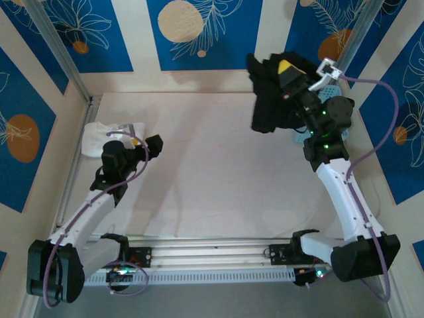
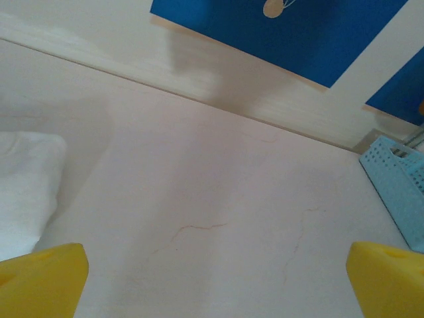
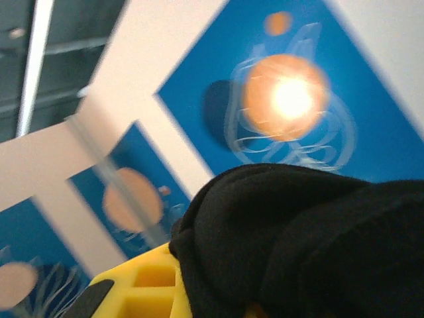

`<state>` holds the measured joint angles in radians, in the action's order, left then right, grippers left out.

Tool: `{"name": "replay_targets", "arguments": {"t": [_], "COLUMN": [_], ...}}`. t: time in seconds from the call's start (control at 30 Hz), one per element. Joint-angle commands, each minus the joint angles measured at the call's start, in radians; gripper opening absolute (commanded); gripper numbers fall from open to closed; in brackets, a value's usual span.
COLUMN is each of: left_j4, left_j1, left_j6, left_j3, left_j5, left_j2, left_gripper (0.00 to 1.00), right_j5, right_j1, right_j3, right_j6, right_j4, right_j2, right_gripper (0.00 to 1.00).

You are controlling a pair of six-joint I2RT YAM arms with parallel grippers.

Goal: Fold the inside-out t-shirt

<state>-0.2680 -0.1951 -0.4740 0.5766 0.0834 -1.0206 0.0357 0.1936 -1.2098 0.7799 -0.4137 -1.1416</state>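
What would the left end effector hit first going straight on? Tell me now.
Probably the back wall, since the open left end effector tilts only slightly down. The white t-shirt and the light-blue basket sit off to either side, out of line; depth is hard to judge.

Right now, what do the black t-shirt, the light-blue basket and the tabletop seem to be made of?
The black t-shirt: soft matte cloth, probably knit; hangs in limp folds. The light-blue basket: rigid plastic, judging by its perforated wall. The tabletop: hard, smooth, pale, faintly veined; laminate or stone, unclear.
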Motion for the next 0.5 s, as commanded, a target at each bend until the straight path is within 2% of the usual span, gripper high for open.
{"name": "replay_targets", "arguments": {"t": [0.0, 0.1, 0.2, 0.27, 0.33, 0.37, 0.4, 0.47], "left_j4": [0.008, 0.018, 0.033, 0.036, 0.038, 0.047, 0.062, 0.092], "left_j1": [-0.008, -0.008, -0.007, -0.007, -0.006, -0.006, -0.002, 0.012], "left_j6": [-0.005, 0.002, 0.003, 0.004, 0.013, 0.021, 0.033, 0.048], "left_j3": [-0.006, -0.012, -0.021, -0.035, -0.044, -0.041, -0.027, 0.014], "left_j5": [-0.054, -0.078, -0.135, -0.187, -0.241, -0.262, -0.272, -0.267], "left_j2": [0.017, 0.032, 0.051, 0.060, 0.056, 0.045, 0.025, -0.048], "left_gripper": [1.00, 1.00, 1.00, 1.00, 1.00, 1.00, 1.00, 1.00], "right_j5": [0.031, 0.082, 0.082, 0.056, 0.019, 0.010, 0.004, -0.028], "right_j1": [0.088, 0.179, 0.256, 0.284, 0.294, 0.291, 0.287, 0.282], "right_j3": [-0.066, -0.099, -0.074, -0.019, 0.041, 0.054, 0.049, 0.012], "right_j6": [-0.123, -0.125, -0.123, -0.131, -0.139, -0.148, -0.172, -0.219], "right_j4": [0.129, 0.243, 0.329, 0.375, 0.427, 0.475, 0.539, 0.665], "right_j2": [-0.012, -0.073, -0.126, -0.152, -0.189, -0.222, -0.263, -0.332], "right_gripper": [0.09, 0.09, 0.09, 0.14, 0.33, 0.49, 0.60, 0.71]}}
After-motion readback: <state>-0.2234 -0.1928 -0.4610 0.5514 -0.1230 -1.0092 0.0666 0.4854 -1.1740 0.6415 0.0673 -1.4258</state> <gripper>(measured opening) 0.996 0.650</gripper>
